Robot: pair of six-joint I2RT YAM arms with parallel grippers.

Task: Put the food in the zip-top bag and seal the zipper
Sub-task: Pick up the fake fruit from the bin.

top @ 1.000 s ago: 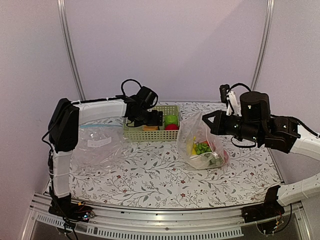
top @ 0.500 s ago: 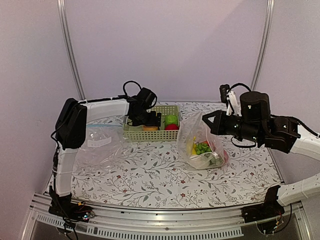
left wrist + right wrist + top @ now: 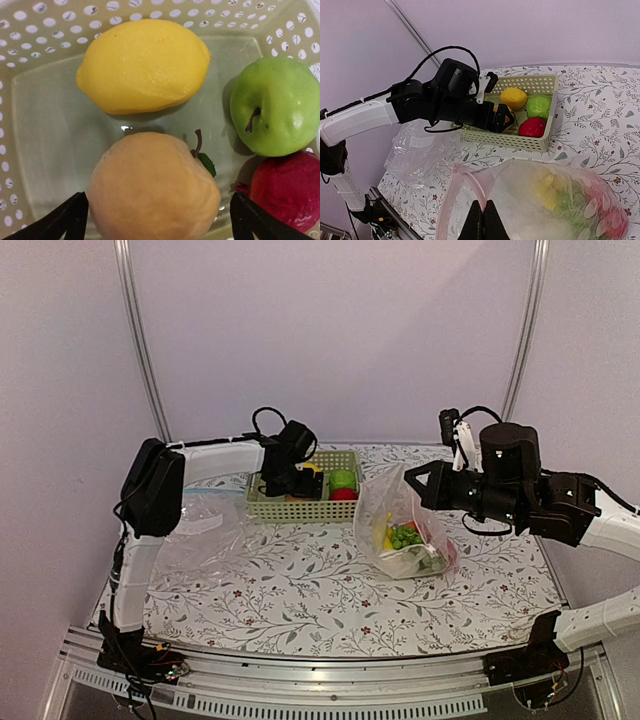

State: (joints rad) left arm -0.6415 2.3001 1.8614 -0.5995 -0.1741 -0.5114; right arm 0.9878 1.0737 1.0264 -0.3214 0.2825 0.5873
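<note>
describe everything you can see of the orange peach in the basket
The pale orange toy peach is round, with matte, faintly dimpled plastic-looking skin, a thin brown stem and a small green leaf. It sits on the floor of the pale green perforated basket, with a gap to the yellow lemon, and near the green apple and dark red fruit. The left gripper is open, its black fingers flanking the peach without visibly touching.

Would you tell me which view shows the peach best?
The left wrist view: the peach fills the lower frame in close-up, between the fingers of the open left hand. In the top view that hand covers nearly all of it; the right wrist view shows just an orange sliver between the fingers.
</note>
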